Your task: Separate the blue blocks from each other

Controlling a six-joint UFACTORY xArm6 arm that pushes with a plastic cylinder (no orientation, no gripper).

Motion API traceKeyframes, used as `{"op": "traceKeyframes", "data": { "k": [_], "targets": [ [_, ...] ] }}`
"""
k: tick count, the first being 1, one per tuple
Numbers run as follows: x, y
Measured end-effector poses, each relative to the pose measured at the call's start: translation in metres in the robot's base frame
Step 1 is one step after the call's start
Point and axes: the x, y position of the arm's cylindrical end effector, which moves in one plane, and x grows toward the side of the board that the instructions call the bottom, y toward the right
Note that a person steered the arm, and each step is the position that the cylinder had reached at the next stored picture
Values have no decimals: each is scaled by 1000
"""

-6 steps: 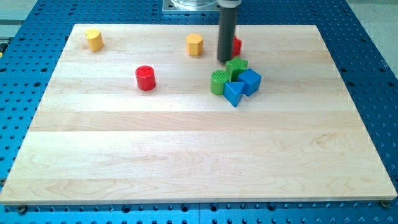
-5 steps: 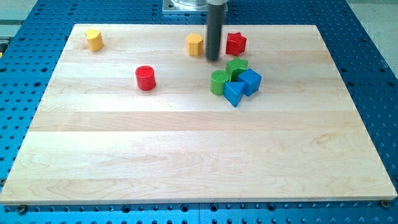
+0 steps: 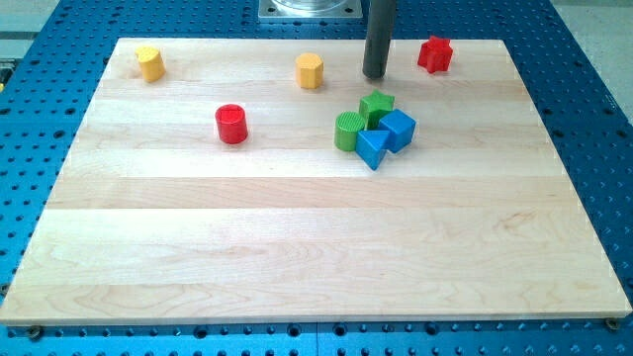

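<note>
Near the view's top, right of centre, my tip (image 3: 375, 75) rests on the counter (image 3: 297, 237), just above the cluster of four blocks and apart from all of them; the arm ends in a plain rod with no gripper, so there is nothing to open or close and nothing is held. The cluster sits right of the middle: a green cylinder (image 3: 348, 131) on its left, a green star-shaped block (image 3: 377, 105) at its top, and the two task pieces, a blue cube (image 3: 398, 129) on the right and a smaller blue block (image 3: 372, 148) at the bottom, touching each other. A red star-shaped block (image 3: 434, 53) lies near the top right, a yellow block (image 3: 310, 70) to the left of my tip, another yellow block (image 3: 149, 62) at the far top left, and a red cylinder (image 3: 231, 124) left of centre. As I judge it, the separation is not yet begun; this is the approach. The next move calls for entering beside the seam between the blues and pushing one outward, without dragging the greens along.
</note>
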Motion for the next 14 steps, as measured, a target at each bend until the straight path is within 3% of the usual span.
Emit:
{"op": "traceKeyframes", "data": {
  "k": [3,4,5,6,7,9,11,14],
  "targets": [
    [6,1],
    [31,16],
    [41,70],
    [120,30],
    [170,1],
    [213,-8],
    [180,-93],
    [180,-78]
  ]
}}
